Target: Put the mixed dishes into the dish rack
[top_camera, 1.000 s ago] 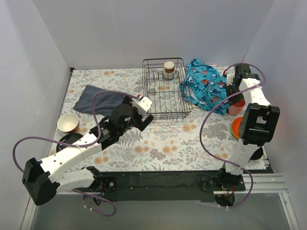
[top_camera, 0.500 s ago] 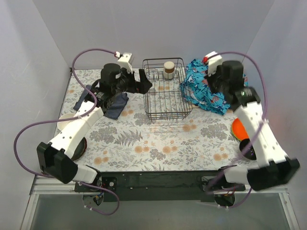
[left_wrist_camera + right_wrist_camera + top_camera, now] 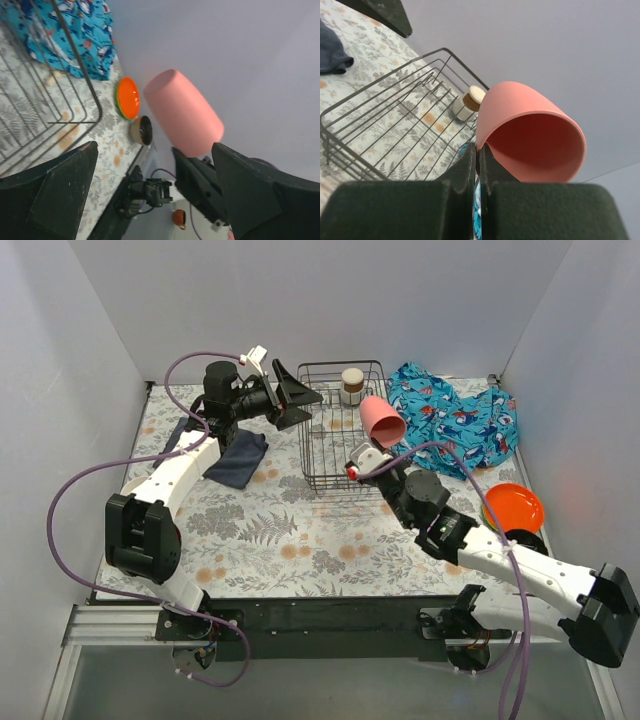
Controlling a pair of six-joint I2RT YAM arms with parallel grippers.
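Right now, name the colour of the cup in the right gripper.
Pink. The cup in the right gripper shows best in the right wrist view.

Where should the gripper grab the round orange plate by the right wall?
Pinch the round orange plate by its raised rim, probably coming from above at its left edge; it lies flat and looks too wide to span.

— The left arm [image 3: 175, 470]?
— Bent at the elbow, it extends toward the back centre. The wrist is level, and the left gripper [image 3: 308, 410] points right with fingers spread wide.
— And the right arm [image 3: 510, 565]?
— Stretched high toward centre. The right gripper [image 3: 477, 152] is tilted upward, pinching the pink cup [image 3: 520, 115] by its rim.
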